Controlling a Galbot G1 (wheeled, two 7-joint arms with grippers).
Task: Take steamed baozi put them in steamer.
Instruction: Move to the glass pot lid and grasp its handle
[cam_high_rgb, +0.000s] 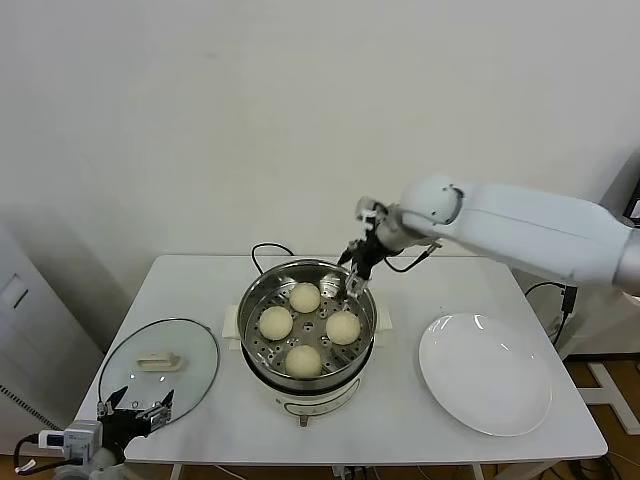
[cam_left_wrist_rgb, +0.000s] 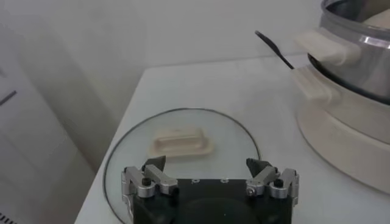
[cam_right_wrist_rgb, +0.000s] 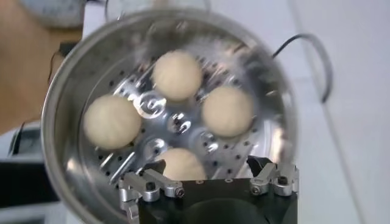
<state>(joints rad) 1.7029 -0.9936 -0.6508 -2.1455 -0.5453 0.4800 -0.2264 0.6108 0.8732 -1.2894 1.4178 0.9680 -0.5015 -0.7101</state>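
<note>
Several cream-white baozi lie on the perforated tray of the shiny steamer, among them the far one, the left one and the right one. In the right wrist view the steamer fills the frame with the baozi inside. My right gripper hangs open and empty just above the steamer's far right rim; it also shows in its own view. My left gripper is open and empty, low at the table's front left, over the glass lid.
The glass lid with a cream handle lies at the front left. An empty white plate lies at the right. A black cord runs behind the steamer. The steamer's white base shows in the left wrist view.
</note>
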